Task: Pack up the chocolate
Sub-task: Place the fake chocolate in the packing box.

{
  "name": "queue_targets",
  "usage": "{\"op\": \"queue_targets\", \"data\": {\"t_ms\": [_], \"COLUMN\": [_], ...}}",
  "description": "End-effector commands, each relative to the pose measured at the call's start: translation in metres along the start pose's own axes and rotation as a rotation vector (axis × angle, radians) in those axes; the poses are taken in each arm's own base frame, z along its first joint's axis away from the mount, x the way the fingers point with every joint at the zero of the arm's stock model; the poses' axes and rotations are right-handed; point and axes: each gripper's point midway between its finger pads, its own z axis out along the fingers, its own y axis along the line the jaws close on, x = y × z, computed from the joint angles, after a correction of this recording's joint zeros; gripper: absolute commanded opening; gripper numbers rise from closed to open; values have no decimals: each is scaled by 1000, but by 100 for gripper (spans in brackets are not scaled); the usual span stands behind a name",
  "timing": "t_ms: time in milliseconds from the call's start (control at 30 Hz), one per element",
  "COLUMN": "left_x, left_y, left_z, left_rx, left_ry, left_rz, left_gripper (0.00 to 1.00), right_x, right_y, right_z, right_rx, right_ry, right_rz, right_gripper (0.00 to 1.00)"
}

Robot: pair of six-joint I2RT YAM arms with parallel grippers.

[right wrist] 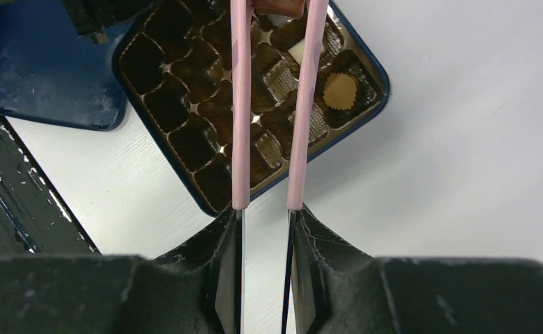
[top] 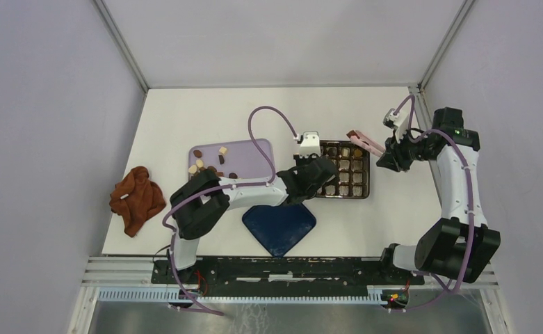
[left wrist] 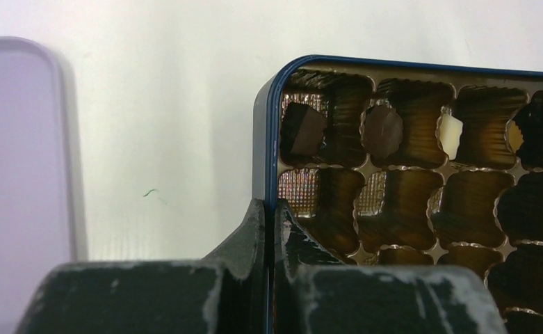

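Two bent arms, left fingers [left wrist: 249, 235] pinching box [left wrist: 267, 132], right gripping tongs [right wrist: 240, 104]

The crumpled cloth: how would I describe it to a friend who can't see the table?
Start at the white table and go to its left edge. There, left of the lilac tray holding loose chocolates, lies the cloth. It is the only soft, rumpled, reddish-brown thing; everything nearby is flat and hard.

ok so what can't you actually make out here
- Right wrist view: the tongs tips and the brown piece between them are cut off by the top edge.
- Top view: the left arm covers the box's left columns.
- Left wrist view: the left fingers hide the box's near edge.
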Motion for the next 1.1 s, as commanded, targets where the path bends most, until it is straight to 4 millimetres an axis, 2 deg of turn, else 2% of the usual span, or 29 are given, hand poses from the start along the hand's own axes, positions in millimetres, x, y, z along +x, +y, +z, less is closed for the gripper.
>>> {"op": "queue_targets", "data": {"t_ms": [0,233,367,400,500,600,700,800,967,1067], "left_x": [-9,27,39,41,40,30,11,-7,-46,-66], "left_y": [-23,-25,-25,-25,-26,-27,-23,-12,5,15], "left_z": [18,34,41,42,42,36,20,-3,-54,-87], "left_rx": [33,10,3,3,4,18,37,72,213,341], "left_ry": [66,219,260,267,275,267,251,244,226,200], "left_rz": [-188,-182,-175,-172,-170,-173,-182,-169,-40,74], "left_gripper": [2,2,5,8,28,38,42,44,59,75], "right_x": [-4,15,26,29,36,39,38,38,41,46], "right_y": [6,6,4,3,2,1,-3,0,12,15], "right_z": [0,14,23,25,32,36,38,43,63,75], "right_rx": [-27,-74,-87,-87,-97,-96,-83,-93,-116,-105], "right_ry": [-30,-1,18,25,45,55,60,70,105,135], "right_rz": [-31,7,29,31,44,48,49,39,21,10], "right_gripper": [5,5,5,6,5,5,5,5,5,5]}}
